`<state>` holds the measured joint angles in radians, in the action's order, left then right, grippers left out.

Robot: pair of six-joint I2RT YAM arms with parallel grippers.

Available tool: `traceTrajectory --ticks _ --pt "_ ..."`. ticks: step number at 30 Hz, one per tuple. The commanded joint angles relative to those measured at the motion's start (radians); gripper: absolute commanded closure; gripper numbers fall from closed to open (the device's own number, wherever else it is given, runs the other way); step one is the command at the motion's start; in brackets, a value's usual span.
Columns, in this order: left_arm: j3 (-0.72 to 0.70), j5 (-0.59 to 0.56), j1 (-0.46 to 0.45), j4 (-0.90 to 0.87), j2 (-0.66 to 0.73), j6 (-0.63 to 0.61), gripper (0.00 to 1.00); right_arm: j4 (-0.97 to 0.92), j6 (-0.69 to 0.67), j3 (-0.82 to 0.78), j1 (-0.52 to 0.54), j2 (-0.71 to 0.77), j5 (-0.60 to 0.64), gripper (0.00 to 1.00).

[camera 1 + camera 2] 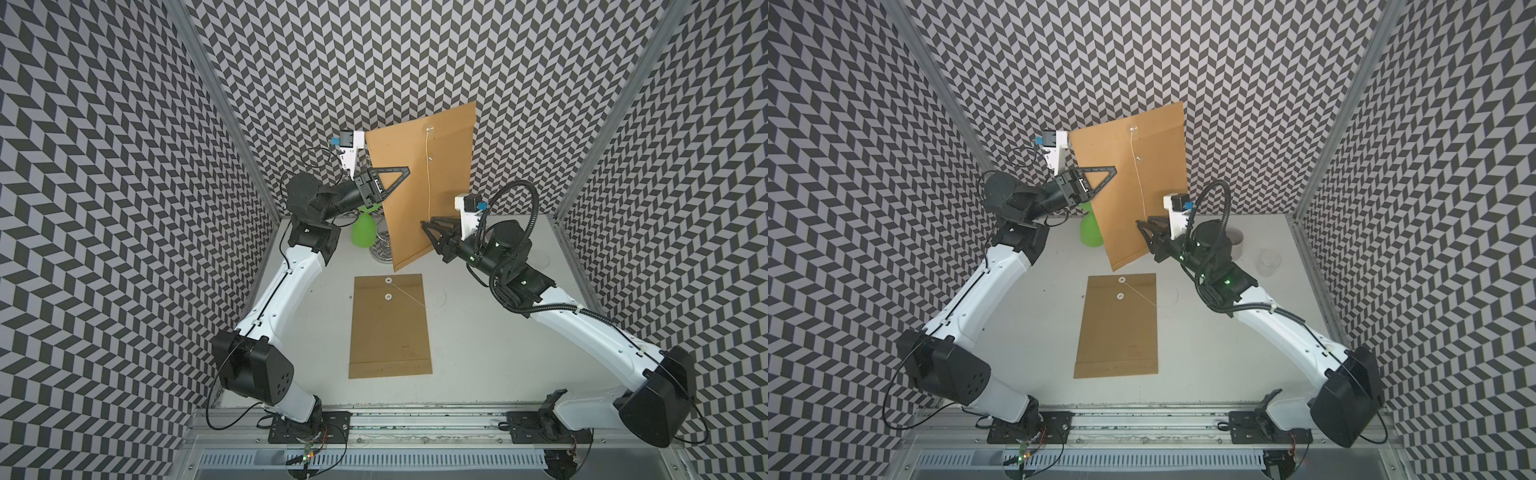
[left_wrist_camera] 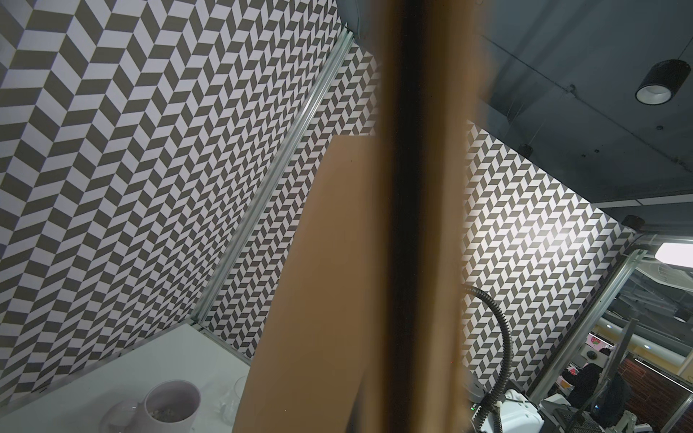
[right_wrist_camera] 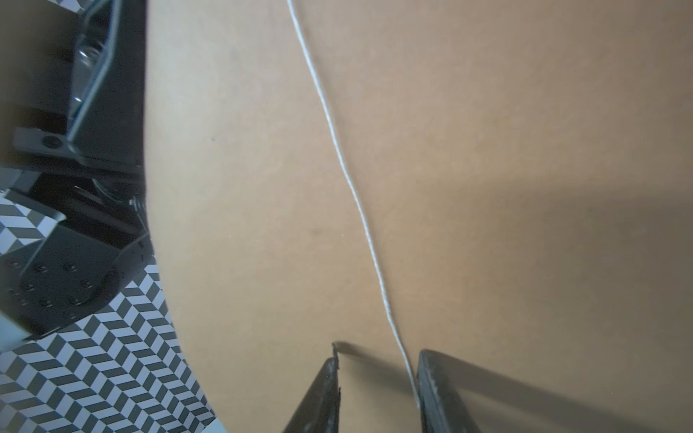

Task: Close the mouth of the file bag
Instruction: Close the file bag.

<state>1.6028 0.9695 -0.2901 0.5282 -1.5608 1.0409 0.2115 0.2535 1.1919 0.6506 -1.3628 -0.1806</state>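
1. My left gripper (image 1: 403, 171) is clamped on the bag's (image 1: 449, 183) side edge and holds it upright above the bench (image 1: 478, 332).
2. My right gripper (image 3: 377, 360) stands narrowly apart against the bag's face. The string (image 3: 352, 187) hangs between the jaws, hard by one finger, unpinched.
3. I judge the bag light and bendy, the string limp and slippery. I'd pinch it near its loose end.
4. Only the right wrist view shows the string inside the jaws. Both top views show the buttons (image 1: 431, 158).

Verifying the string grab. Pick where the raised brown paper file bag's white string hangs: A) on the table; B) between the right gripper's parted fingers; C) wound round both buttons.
B: the white string runs down the brown paper file bag into the gap of the open right gripper.
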Motion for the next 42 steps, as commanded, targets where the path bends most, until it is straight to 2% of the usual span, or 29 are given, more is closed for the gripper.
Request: traceTrajectory --ticks 1,12,20,29,36,42 --pt "0.037 -0.005 -0.013 0.004 0.004 -0.013 1.0 0.075 -0.008 0.003 0.009 -0.007 0.047 0.66" --pt "0.051 0.009 -0.041 0.0 0.002 -0.022 1.0 0.086 -0.011 0.025 0.009 -0.051 0.085 0.69" --pt "0.077 0.039 -0.077 -0.057 -0.002 -0.082 1.0 0.09 -0.05 0.041 0.009 -0.07 0.113 0.65" --pt "0.089 0.018 -0.061 -0.108 -0.002 -0.119 1.0 0.127 -0.055 0.005 0.009 -0.029 0.11 0.78" --pt "0.094 0.002 -0.02 -0.079 -0.014 -0.088 1.0 0.123 -0.055 -0.077 0.009 0.071 0.065 0.67" --pt "0.092 0.008 -0.021 -0.063 -0.019 -0.076 1.0 0.117 -0.064 -0.082 0.006 0.079 -0.002 0.69"
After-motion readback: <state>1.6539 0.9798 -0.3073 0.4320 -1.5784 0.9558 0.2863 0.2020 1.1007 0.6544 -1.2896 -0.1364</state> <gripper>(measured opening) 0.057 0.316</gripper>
